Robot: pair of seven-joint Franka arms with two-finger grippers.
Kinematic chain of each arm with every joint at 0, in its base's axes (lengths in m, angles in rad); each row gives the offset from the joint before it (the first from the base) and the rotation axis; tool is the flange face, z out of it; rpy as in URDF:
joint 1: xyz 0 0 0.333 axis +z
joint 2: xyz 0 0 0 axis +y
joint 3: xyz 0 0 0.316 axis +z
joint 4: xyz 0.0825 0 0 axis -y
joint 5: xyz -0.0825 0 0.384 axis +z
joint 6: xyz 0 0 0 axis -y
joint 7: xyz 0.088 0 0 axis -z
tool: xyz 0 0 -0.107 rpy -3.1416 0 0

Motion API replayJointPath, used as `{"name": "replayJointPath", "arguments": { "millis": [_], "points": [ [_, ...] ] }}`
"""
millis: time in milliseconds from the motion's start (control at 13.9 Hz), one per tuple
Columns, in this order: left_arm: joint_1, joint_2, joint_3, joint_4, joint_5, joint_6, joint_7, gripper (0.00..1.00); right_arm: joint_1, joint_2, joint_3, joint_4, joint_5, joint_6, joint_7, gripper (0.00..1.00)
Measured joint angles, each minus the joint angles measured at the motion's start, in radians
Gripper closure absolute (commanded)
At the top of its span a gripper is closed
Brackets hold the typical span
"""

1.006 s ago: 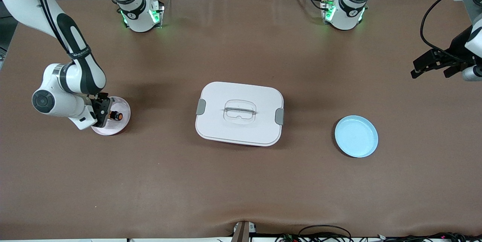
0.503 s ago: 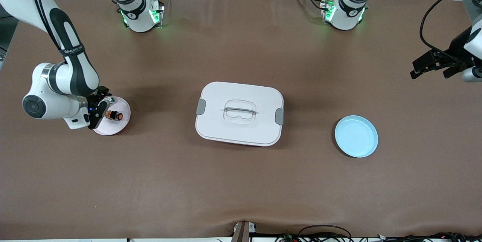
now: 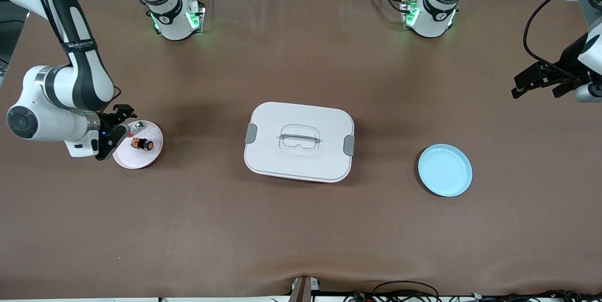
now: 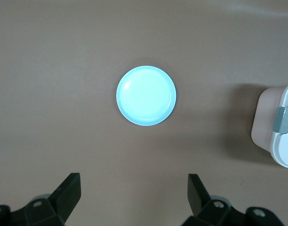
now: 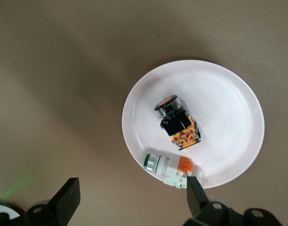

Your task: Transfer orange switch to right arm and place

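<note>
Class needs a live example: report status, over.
Right gripper open beside white plate; left gripper open, waiting at table's end. Orange switch lying on that plate, unheld. Nothing obstructing.

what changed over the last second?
The right hand, open and holding nothing, drew back off the pink plate toward the right arm's end of the table. The orange switch lies uncovered on the plate beside a second, green-capped switch. The left hand, open, the white lidded box and the blue plate stayed put.
</note>
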State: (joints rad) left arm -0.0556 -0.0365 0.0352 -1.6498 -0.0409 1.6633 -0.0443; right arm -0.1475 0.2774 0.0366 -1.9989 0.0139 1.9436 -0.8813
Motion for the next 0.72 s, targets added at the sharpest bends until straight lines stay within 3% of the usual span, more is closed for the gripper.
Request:
{"name": "replayJointPath", "arguments": {
  "millis": [359,718],
  "points": [
    [0.0,0.0,-0.008,0.0,0.0,0.0,0.0,0.0,0.083,-0.116,0.007,0.004,0.011,-0.098,0.398,0.0],
    [0.001,0.0,-0.01,0.003,0.0,0.0,0.0,0.0,0.148,-0.203,0.011,0.045,0.011,-0.179,0.641,0.0]
  ]
}}
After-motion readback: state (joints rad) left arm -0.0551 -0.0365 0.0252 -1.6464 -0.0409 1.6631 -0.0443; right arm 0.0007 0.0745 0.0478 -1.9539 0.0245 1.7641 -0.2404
